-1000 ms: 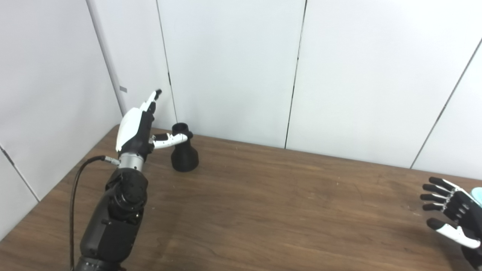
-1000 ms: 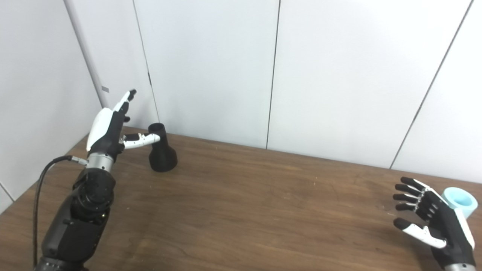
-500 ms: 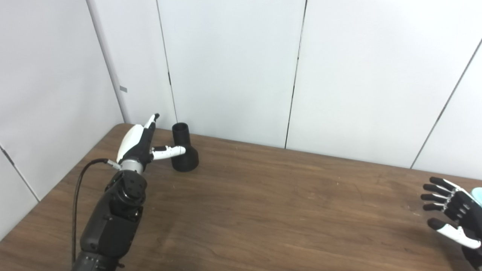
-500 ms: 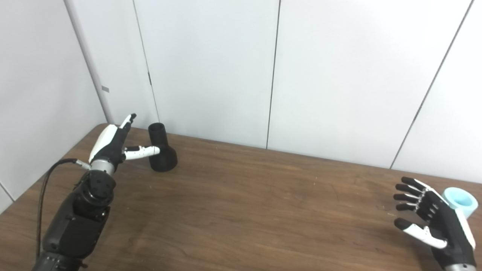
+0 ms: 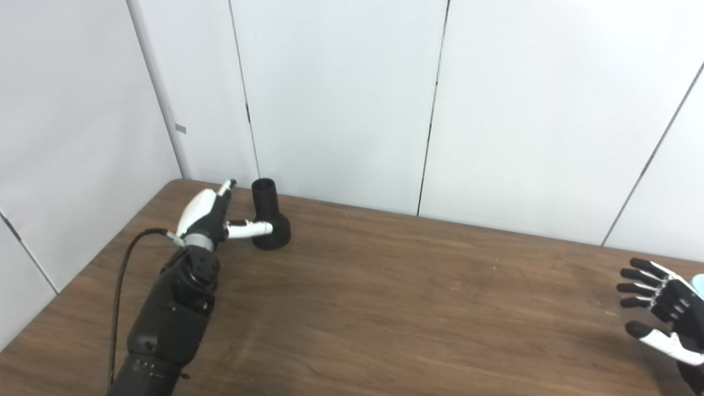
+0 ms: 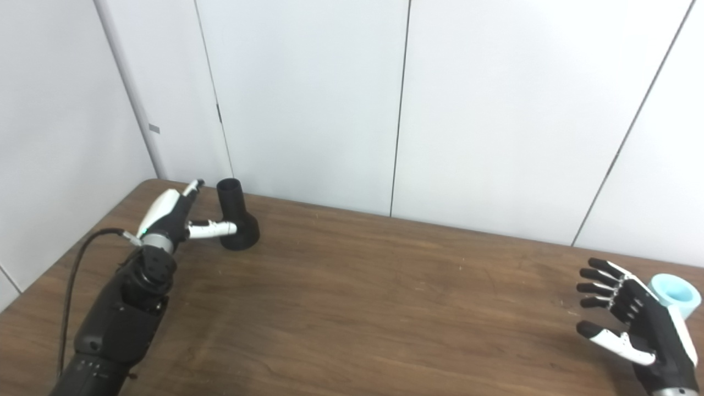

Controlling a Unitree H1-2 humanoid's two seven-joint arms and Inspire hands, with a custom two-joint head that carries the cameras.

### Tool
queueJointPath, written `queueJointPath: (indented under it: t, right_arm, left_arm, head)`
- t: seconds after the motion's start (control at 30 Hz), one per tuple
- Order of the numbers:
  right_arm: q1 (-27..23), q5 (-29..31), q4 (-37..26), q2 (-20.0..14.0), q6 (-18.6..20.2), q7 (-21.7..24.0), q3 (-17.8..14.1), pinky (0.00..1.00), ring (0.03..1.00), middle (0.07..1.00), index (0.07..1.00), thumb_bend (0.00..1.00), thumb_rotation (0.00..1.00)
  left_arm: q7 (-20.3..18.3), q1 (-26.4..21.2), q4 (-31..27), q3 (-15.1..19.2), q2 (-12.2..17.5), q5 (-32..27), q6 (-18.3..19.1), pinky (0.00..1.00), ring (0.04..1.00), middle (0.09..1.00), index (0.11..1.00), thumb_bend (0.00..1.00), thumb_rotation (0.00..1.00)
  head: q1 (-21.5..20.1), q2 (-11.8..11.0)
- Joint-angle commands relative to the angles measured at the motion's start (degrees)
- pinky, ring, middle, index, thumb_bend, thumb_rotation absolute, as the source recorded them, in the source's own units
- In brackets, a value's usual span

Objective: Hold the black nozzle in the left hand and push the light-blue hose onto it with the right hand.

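Two parts, neither held: nozzle (image 5: 270, 219) upright beside my spread, empty left hand (image 5: 212, 214); hose (image 6: 674, 290) behind my spread, empty right hand (image 6: 632, 324). Grasping, joining remain.

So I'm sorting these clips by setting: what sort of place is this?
Probably a robot test booth or lab, not a home. Plain white wall panels close off a bare brown wood-grain table holding only a black flared plastic nozzle and a light-blue hose piece, with a black cable trailing from the left arm.

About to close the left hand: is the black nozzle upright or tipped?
Upright. The black nozzle stands on its wide base on the table, narrow neck up; the open left hand is beside it.
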Motion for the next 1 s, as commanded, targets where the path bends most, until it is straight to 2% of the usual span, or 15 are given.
queueJointPath:
  t: [0.0,0.37,0.97]
  right_arm:
    - [8.53,0.77,3.82,4.09,-0.81,-0.94,0.8,0.58,0.677,0.744,0.776,1.0,0.42]
    - [9.74,1.62,2.2,4.11,-0.8,-0.55,0.82,0.58,0.678,0.745,0.777,0.99,0.41]
    - [11.08,1.97,-0.21,4.01,-0.8,-0.5,1.31,0.58,0.68,0.748,0.781,0.99,0.4]
  left_arm:
    - [0.82,-4.61,-0.71,-0.23,2.07,1.35,-0.34,1.0,0.994,0.932,0.913,0.91,0.4]
    - [1.18,-6.94,3.13,-3.49,3.13,0.42,-0.58,1.0,0.962,0.881,0.866,0.9,0.39]
    - [4.84,-7.78,8.36,-4.86,2.88,-2.62,-2.78,1.0,0.919,0.833,0.83,0.87,0.34]
  head:
    - [0.06,0.07]
    - [-0.35,0.85]
    - [-1.03,2.01]
